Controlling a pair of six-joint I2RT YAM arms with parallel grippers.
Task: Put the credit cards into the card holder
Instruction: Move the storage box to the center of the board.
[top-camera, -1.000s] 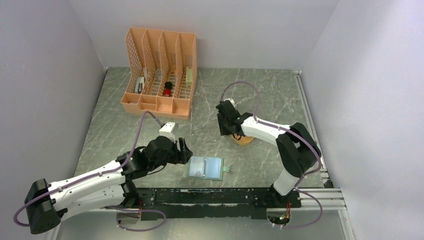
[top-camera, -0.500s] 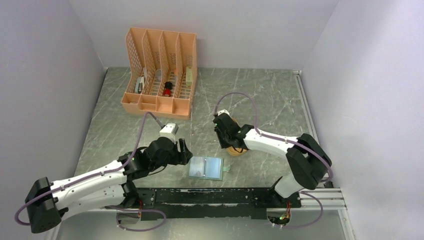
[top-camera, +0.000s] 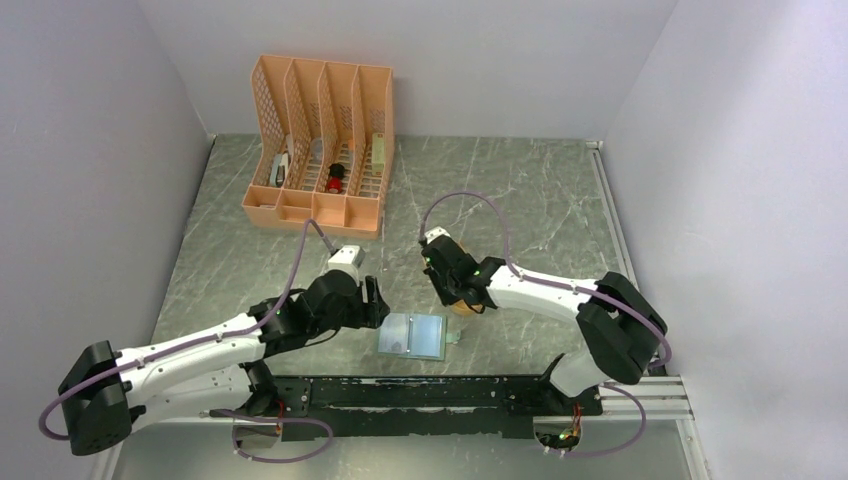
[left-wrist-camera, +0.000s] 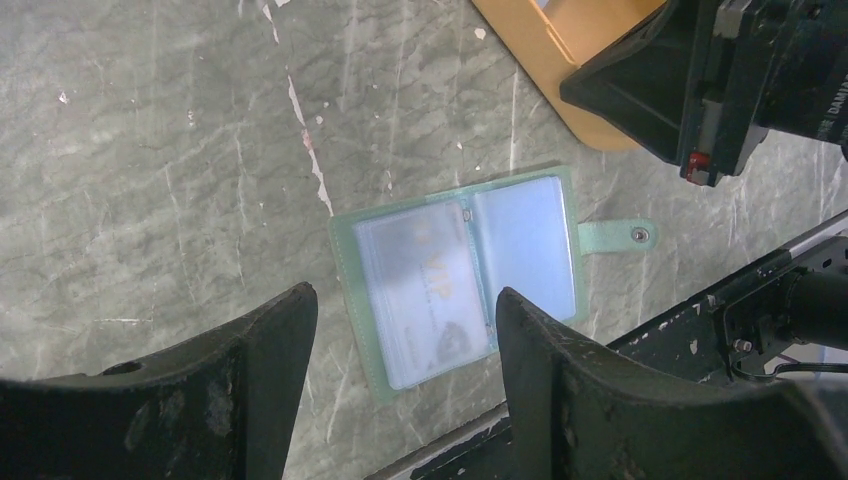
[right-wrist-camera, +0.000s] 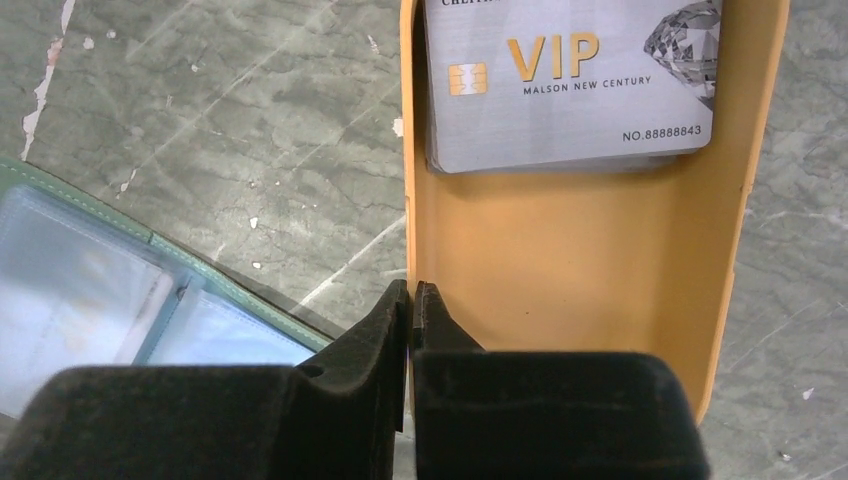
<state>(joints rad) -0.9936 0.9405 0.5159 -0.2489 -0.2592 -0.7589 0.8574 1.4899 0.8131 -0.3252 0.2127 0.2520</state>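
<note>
The right gripper (right-wrist-camera: 412, 292) has its jaws pressed together with the tray's rim pinched between them. In its own camera, its tips sit at one long rim of the mustard tray (right-wrist-camera: 580, 260), short of the credit cards (right-wrist-camera: 570, 85), which lie stacked at the tray's far end. The left gripper (left-wrist-camera: 405, 298) hangs with its jaws wide apart above the card holder (left-wrist-camera: 465, 270) and touches nothing. The card holder lies open and flat on the table (left-wrist-camera: 150, 150) near its front edge. It is between the two arms and just beside the tray, with its snap tab toward the right arm.

A silver card with VIP lettering shows faintly through one clear sleeve, so at least one card seems to be in. The other sleeve looks empty and the stack waits in the tray, so most of the task appears left to do.

Only the right wrist view shows the stack and its print; from above, the right arm covers most of the tray. Both wrist views show the sleeved card. Only the top view shows the peach organizer (top-camera: 318, 150), well apart at the table's far side.
</note>
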